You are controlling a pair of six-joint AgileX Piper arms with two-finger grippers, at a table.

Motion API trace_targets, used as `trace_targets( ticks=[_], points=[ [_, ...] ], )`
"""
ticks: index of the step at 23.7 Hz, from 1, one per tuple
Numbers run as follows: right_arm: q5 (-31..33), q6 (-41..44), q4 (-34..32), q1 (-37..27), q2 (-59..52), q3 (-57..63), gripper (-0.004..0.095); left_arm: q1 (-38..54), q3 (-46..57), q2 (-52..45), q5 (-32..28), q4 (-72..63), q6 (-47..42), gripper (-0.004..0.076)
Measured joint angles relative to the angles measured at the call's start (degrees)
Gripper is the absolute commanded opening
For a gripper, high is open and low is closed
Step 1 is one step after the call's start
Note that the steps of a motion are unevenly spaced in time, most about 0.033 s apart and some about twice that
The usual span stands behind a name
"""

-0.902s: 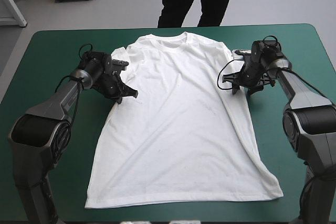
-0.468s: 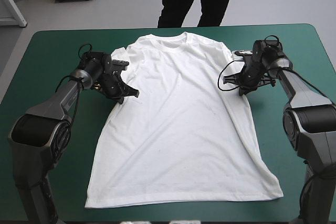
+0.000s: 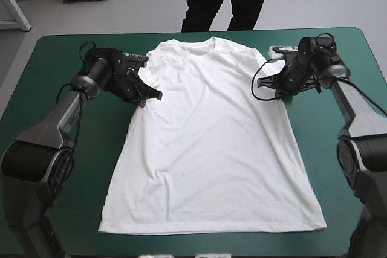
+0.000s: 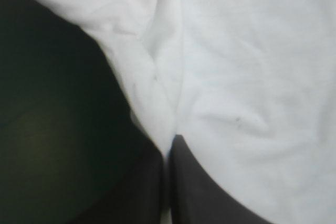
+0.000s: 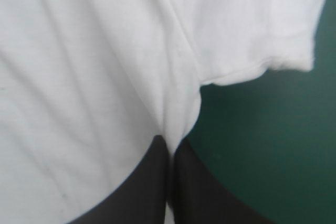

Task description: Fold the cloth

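The teal-green counter (image 3: 48,70) carries the white T-shirt (image 3: 205,149). It lies spread flat at the middle, with its collar toward the far edge and its hem close to the near edge. The left pincer (image 3: 150,96) sits at the shirt's left side, up near the shoulder. In the left wrist view it is clamped tight on a pinched ridge of cloth. The right pincer (image 3: 270,92) sits at the shirt's right side by the armpit, just below the sleeve (image 5: 252,24). It is closed the same way, with a sliver of white caught between its halves.
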Motion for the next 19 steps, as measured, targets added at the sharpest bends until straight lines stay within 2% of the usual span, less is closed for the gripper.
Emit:
trace_targets(
  ticks=[7, 19],
  points=[
    [0.7, 0.0, -1.5, 0.0, -12.3, -4.0, -0.0017, 0.0, -10.7, -6.8, 6.2, 5.6, 0.0, -0.0009],
    [2.9, 0.0, -1.5, 0.0, -22.9, -16.3, -0.0017, 0.0, -24.4, -18.8, 6.9, 6.6, -0.1, -0.0009]
  ],
)
